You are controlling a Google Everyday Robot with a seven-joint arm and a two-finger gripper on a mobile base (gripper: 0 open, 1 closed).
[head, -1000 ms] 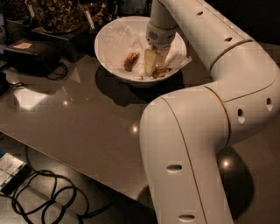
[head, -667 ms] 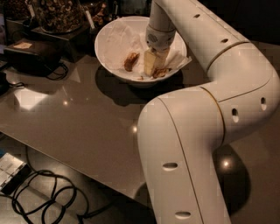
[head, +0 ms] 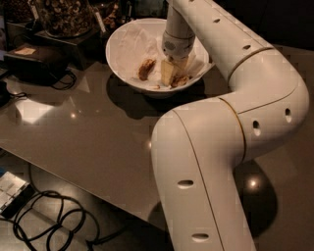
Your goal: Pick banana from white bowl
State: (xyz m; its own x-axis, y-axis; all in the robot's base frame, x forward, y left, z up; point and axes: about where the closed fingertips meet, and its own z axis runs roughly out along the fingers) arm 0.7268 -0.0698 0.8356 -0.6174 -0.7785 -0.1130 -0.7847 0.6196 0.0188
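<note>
The white bowl (head: 122, 54) stands at the far side of the table, lined with crumpled white paper. My gripper (head: 171, 73) reaches straight down into its right half, with the wrist just above the rim. Right under the gripper lies the banana (head: 182, 80); only a brown bit of it shows, and the rest is hidden by the gripper. A short brown banana chunk (head: 145, 68) lies apart, to the left of the gripper in the bowl.
My white arm (head: 221, 147) fills the right and front of the view. Dark jars of dried goods (head: 64, 14) and a black box (head: 34, 61) stand at the back left. Black cables (head: 49, 220) lie on the floor below the table's edge.
The gripper stays down in the bowl at the same spot. The arm's lower link has shifted only slightly.
</note>
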